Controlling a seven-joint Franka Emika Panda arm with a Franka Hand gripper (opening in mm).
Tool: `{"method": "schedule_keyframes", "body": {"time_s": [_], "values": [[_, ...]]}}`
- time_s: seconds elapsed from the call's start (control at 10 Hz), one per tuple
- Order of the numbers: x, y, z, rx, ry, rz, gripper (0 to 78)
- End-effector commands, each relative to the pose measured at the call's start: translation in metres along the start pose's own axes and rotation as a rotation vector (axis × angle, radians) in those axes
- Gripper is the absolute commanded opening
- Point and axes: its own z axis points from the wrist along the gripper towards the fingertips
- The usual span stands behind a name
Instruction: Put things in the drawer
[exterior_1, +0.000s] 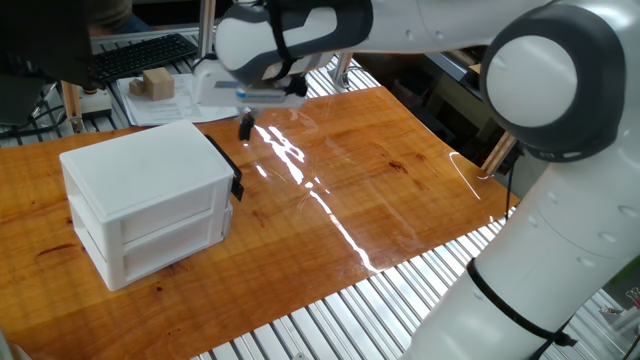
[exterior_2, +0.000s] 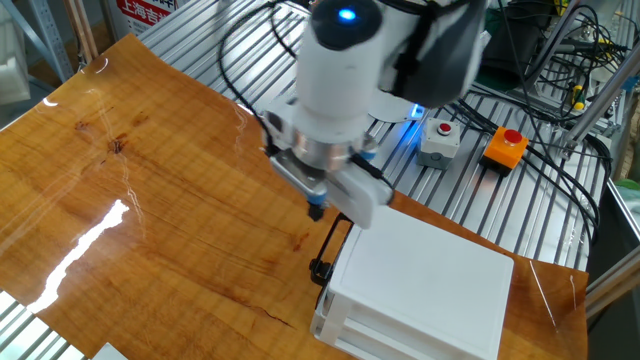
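Red sign (exterior_2: 150, 10) at the far left edge of the other fixed view has white characters, partly cut off, reading "上海吉". No other legible writing. White cabinet (exterior_1: 150, 200) sits on the left of the tabletop (exterior_1: 400, 190); drawer (exterior_1: 165, 205) is shut, black handle (exterior_1: 236, 186) on its right side, contents not visible. Lower tier also shut. Gripper (exterior_1: 245, 128) hangs above the tabletop just right of the cabinet's far corner, clear of the handle; fingers look close together with nothing between them, but can't tell for sure. Small beige block (exterior_1: 157, 84) is off the tabletop, far left, on white paper (exterior_1: 150, 100) near a black keyboard (exterior_1: 145, 55).
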Motion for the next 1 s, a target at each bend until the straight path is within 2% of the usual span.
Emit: {"method": "schedule_keyframes", "body": {"time_s": [0.1,0.4,1.0], "values": [[-0.0225,-0.0326,-0.0076,0.026,0.008,-0.105,2.1],[-0.0241,-0.0419,-0.0040,0.025,0.011,-0.145,2.1],[-0.0237,-0.0426,-0.0032,0.023,0.017,-0.158,2.1]]}}
